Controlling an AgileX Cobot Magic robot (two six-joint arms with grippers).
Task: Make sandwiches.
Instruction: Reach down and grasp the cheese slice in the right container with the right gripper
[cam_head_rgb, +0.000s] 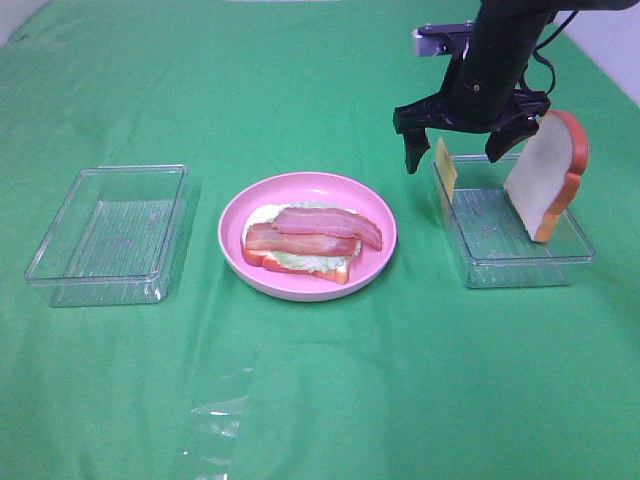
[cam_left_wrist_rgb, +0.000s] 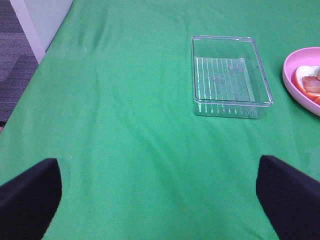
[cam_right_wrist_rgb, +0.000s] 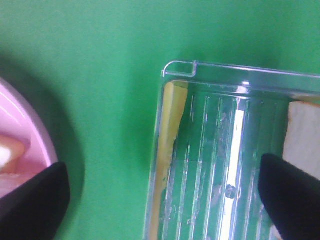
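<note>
Lighting: bright, even, from overhead; green cloth saturated
Shadows: soft and short under the pink plate; a broader dark patch beside it in the right wrist view
Glare: white streak on the ribs of the right tray; glints on clear film
Focus: high view sharp; right wrist view soft; gripper fingers blurred

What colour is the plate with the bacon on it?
The plate is pink. You see it best in the high outside view.
</note>
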